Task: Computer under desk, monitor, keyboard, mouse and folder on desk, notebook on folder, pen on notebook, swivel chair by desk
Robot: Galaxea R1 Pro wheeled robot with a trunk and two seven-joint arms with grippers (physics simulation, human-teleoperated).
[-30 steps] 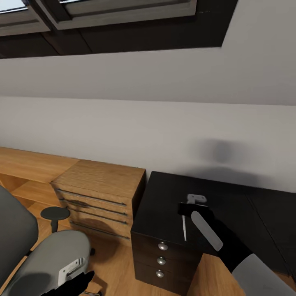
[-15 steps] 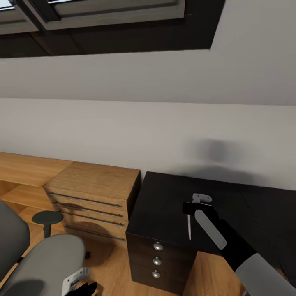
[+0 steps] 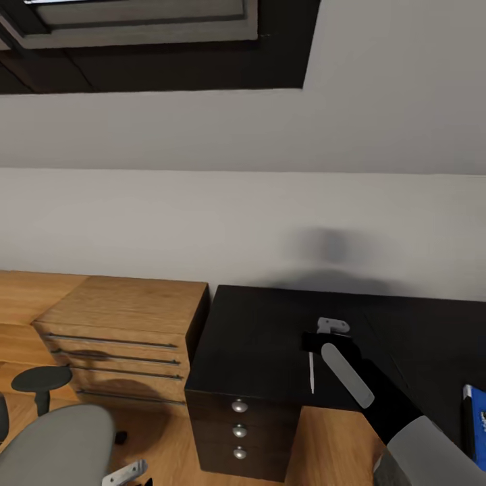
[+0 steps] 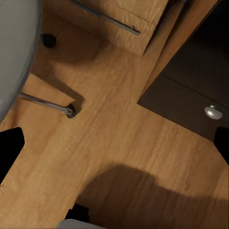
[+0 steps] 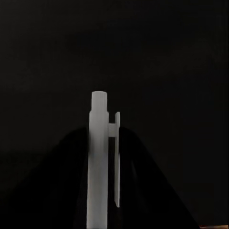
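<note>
The black desk stands on the light wood floor beside a wooden dresser; a blue folder lies at its right edge

Your right arm reaches forward, wrist bent down, the right gripper clamped on the pen, which lies roughly level across its fingertips. Your left gripper sits low, fingers pointing down; it's wide open.

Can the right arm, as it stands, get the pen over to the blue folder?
Probably yes: the right gripper holds the pen over the bare black desk, and the folder lies at the desk's right end with nothing visible between.
</note>
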